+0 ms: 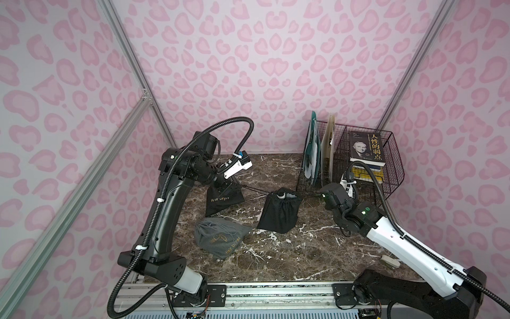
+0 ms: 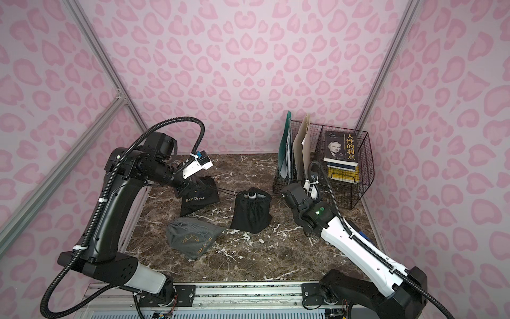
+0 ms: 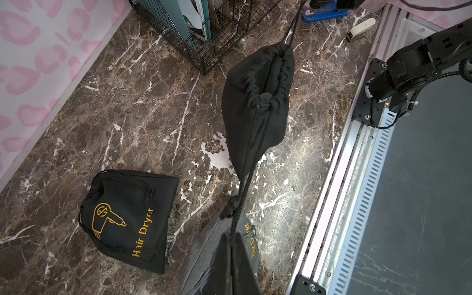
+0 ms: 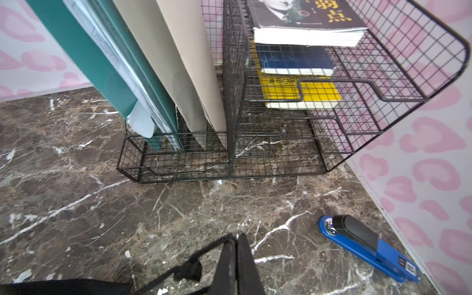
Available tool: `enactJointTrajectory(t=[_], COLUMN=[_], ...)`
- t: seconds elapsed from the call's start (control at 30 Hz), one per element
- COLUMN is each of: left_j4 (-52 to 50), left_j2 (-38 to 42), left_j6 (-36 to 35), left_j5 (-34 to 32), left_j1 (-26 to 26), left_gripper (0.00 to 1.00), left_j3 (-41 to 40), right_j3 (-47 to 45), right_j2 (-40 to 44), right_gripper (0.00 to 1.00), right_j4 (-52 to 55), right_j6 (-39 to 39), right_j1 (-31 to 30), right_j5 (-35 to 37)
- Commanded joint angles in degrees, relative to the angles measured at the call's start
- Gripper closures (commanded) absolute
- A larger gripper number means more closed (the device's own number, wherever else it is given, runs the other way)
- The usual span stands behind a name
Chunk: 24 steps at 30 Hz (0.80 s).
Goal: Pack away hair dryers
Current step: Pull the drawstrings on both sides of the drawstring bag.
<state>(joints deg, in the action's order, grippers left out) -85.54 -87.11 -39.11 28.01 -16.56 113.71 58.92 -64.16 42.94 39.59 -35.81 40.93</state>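
A black drawstring pouch (image 1: 277, 212) (image 2: 251, 214) (image 3: 255, 122) is strung between my two grippers in the middle of the marble table, its mouth gathered. A pale part of a hair dryer (image 1: 282, 196) (image 2: 251, 195) shows in that mouth in both top views; the rest is hidden inside. My left gripper (image 1: 233, 184) (image 2: 212, 187) (image 3: 231, 236) is shut on the taut left drawstring (image 3: 245, 194). To the pouch's right, my right gripper (image 1: 321, 195) (image 2: 282, 195) (image 4: 236, 236) is shut on the other drawstring (image 4: 204, 252). I cannot tell whether the pouch's bottom touches the table.
A second black "Hair Dryer" pouch (image 1: 223, 201) (image 3: 127, 219) lies under my left wrist, and a grey one (image 1: 218, 240) (image 2: 193, 239) nearer the front. A wire rack (image 1: 358, 176) (image 4: 255, 163) with folders and books fills the back right. A blue stapler (image 4: 367, 247) lies by the right wall.
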Motion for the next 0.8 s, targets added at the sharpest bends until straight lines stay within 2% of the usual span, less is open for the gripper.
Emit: enactJointTrajectory(t=[0.0,0.3,0.77], left_j4=[0.81,0.72,-0.12], left_j2=[1.39,3.48,2.78], left_j6=[-2.48,-6.7,-9.58], left_j5=[0.55,3.59,6.26], left_j1=[2.16,9.34,17.2], left_gripper=[0.98,0.98,0.98], left_j3=[-1.76,-7.76,-9.53], right_j3=[-0.47,-1.69,-4.0], right_j2=[0.99,3.94,6.63], right_gripper=[1.0,1.0,1.0], right_j4=[1.32,1.47,1.03], right_j6=[-2.17,-4.11,-7.86], right_j1=[1.78,6.06,11.75], right_j5=[4.1,4.88,5.24])
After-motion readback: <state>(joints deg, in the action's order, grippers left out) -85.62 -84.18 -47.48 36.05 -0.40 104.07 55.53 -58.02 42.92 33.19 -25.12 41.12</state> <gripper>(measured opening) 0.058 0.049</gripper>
